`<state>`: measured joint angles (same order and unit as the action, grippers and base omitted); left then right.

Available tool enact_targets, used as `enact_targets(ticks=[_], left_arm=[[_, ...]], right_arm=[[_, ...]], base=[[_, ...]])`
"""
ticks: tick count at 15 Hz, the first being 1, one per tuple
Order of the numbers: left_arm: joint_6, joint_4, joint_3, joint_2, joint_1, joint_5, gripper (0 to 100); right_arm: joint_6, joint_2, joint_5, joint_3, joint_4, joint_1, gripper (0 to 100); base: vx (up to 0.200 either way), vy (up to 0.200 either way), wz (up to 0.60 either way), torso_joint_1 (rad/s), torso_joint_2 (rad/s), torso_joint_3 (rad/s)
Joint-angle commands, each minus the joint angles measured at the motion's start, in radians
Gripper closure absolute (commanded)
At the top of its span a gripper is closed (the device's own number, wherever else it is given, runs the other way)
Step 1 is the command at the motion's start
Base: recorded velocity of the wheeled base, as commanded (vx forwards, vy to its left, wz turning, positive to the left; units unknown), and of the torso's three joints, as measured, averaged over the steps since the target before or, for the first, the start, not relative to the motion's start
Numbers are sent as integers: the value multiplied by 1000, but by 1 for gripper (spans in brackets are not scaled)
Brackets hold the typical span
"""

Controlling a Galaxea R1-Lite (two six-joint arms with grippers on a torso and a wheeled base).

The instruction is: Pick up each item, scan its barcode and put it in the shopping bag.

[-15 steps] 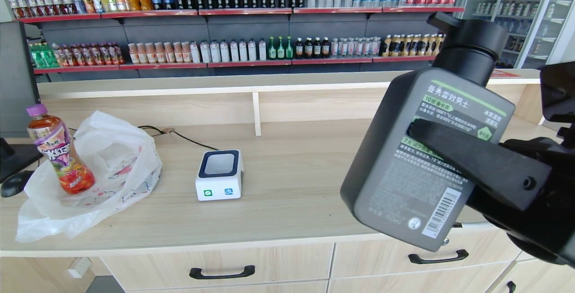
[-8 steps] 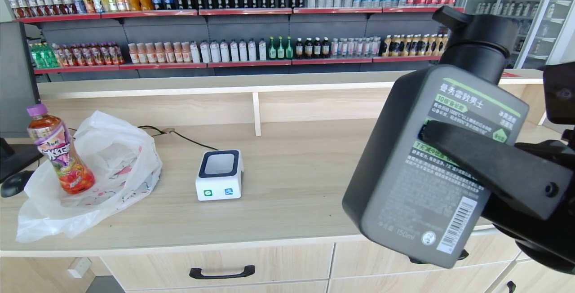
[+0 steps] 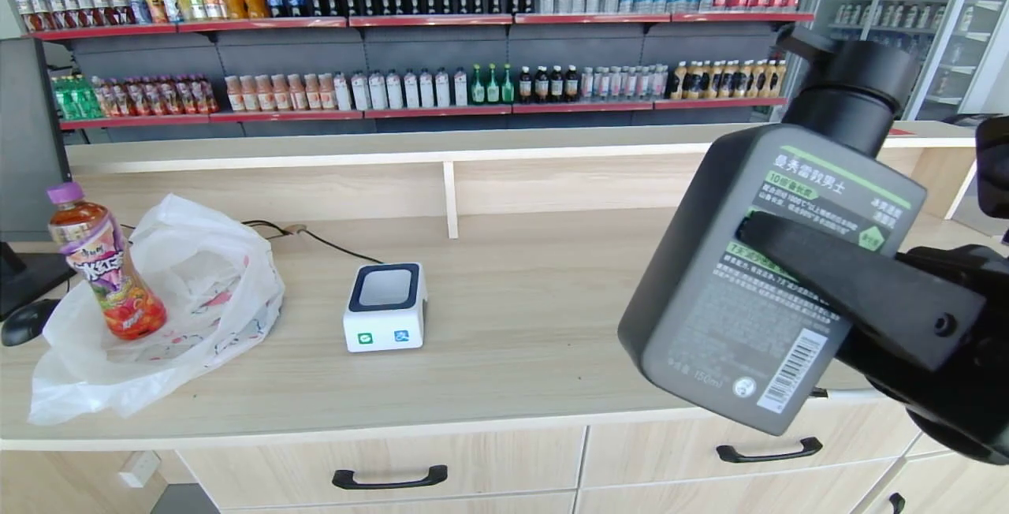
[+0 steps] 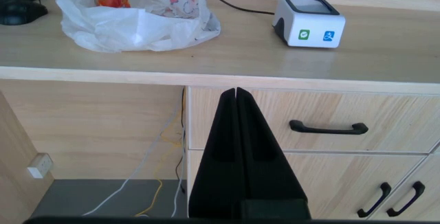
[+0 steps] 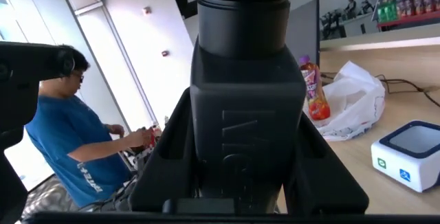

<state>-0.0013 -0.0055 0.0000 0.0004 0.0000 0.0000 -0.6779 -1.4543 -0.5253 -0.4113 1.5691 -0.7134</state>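
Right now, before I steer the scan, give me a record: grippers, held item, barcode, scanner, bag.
right gripper: shut on dark grey square plastic bottle with black pump cap
barcode: low on its label, facing the head camera
left gripper: shut, empty, below the wooden counter edge
scanner: white box, dark window, mid-counter
bag: white plastic, counter's left end, orange drink bottle inside

A dark grey bottle (image 3: 701, 301) with a black pump cap (image 3: 855, 80) is clamped in the right pincer (image 3: 749, 238) above the worktop's (image 3: 512, 340) right end, tilted, its barcode (image 3: 792, 368) low on the label; a white scanner (image 3: 385, 307) sits mid-worktop, window up; an orange drink bottle (image 3: 102, 262) with a purple cap leans inside the open white shopping bag (image 3: 213, 285) at the left.
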Motion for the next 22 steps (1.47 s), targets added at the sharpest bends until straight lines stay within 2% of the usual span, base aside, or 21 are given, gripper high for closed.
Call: enact_targets(ticks=[1,4,7,8,10,12,14,16,20,22], left_arm=[[0,-1,0,0,0,0,100],[0,-1,0,0,0,0,100],[0,-1,0,0,0,0,100],[0,-1,0,0,0,0,100],[0,-1,0,0,0,0,100],[0,-1,0,0,0,0,100],[0,-1,0,0,0,0,100],[0,-1,0,0,-2,0,100],[0,2,0,0,0,0,100],[-2,2,0,0,0,2,100]], right_arm=[[15,-23,-1,19,2,37,100],[258,-135,5,20,2,147,100],[443,-170,47,89,2,164,100],[508,-196,107,115,2,175,100],[541,-218,243,154,2,227,100],[612,-227,389,106,2,262,100],[719,-244,482,25,2,284,100],[761,-238,493,34,2,288,100],[712,-232,492,40,2,328,100],[710,-221,492,42,2,333,100]], base=[[0,0,0,0,0,0],[0,0,0,0,0,0],[0,0,0,0,0,0],[0,0,0,0,0,0],[0,0,0,0,0,0],[0,0,0,0,0,0],[0,0,0,0,0,0],[0,0,0,0,0,0],[0,0,0,0,0,0],[0,200,0,5,0,0]])
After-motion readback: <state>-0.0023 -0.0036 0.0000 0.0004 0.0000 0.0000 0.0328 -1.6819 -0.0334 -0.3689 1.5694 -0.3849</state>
